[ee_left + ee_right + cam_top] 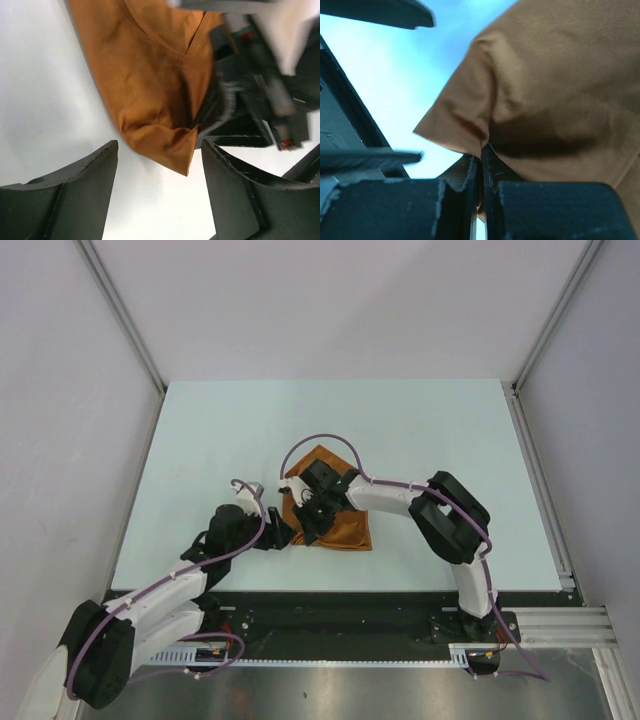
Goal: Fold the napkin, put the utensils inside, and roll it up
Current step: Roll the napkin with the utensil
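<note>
The rust-orange napkin (340,525) lies folded in the middle of the table. It also shows in the left wrist view (150,85) and fills the right wrist view (555,90). My right gripper (306,523) is shut on the napkin's left edge, a fold of cloth pinched between its jaws (481,160). My left gripper (281,536) is open and empty just left of the napkin; a cloth corner (186,162) lies on the table just ahead of the gap between its fingers (95,170). The utensils are out of view.
The pale table (420,430) ends in a metal rail (540,480) at the right. Grey walls close in on the left, back and right. The two grippers sit close together at the napkin's left edge.
</note>
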You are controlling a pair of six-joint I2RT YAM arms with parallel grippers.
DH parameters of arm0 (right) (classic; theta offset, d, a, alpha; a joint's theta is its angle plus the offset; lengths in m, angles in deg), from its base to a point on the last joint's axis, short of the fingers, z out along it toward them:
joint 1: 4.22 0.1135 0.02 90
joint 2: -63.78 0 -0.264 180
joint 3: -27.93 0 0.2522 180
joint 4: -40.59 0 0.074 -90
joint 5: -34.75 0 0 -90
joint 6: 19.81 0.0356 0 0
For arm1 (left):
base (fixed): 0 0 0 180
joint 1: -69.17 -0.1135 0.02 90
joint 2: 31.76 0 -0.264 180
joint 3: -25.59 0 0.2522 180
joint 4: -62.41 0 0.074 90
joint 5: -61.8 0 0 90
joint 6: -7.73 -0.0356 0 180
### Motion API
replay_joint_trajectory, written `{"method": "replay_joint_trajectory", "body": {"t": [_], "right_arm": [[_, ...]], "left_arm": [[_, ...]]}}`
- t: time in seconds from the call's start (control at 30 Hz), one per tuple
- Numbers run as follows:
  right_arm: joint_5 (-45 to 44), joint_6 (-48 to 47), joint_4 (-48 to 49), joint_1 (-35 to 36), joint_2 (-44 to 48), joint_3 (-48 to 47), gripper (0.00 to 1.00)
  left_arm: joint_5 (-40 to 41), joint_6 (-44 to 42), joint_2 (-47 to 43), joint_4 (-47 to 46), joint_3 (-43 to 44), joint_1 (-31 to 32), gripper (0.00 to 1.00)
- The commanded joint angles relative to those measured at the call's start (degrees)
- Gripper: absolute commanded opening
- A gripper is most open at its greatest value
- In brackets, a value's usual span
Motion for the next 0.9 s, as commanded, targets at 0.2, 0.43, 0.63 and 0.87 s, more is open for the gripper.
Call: {"method": "replay_joint_trajectory", "body": {"t": [0.2, 0.43, 0.63, 0.87], "right_arm": [[10.0, 2.2, -4.2, -3.0, -5.9, -4.0, 0.00], [13.3, 3.1, -4.3, -4.9, -7.8, -3.8, 0.00], [14.4, 3.3, -4.4, -5.4, -9.0, -3.9, 0.00], [15.1, 4.0, -4.0, -6.2, -9.9, -3.7, 0.00]], "left_arm": [[-1.5, -6.5, 3.4, -9.1, -0.3, 2.9, 0.72], [-1.4, -7.1, 4.3, -10.5, -1.2, 4.5, 0.72], [-0.6, -7.5, 6.5, -11.4, -0.6, 5.4, 0.71], [-0.8, -8.1, 7.3, -11.5, -0.3, 6.3, 0.68]]}}
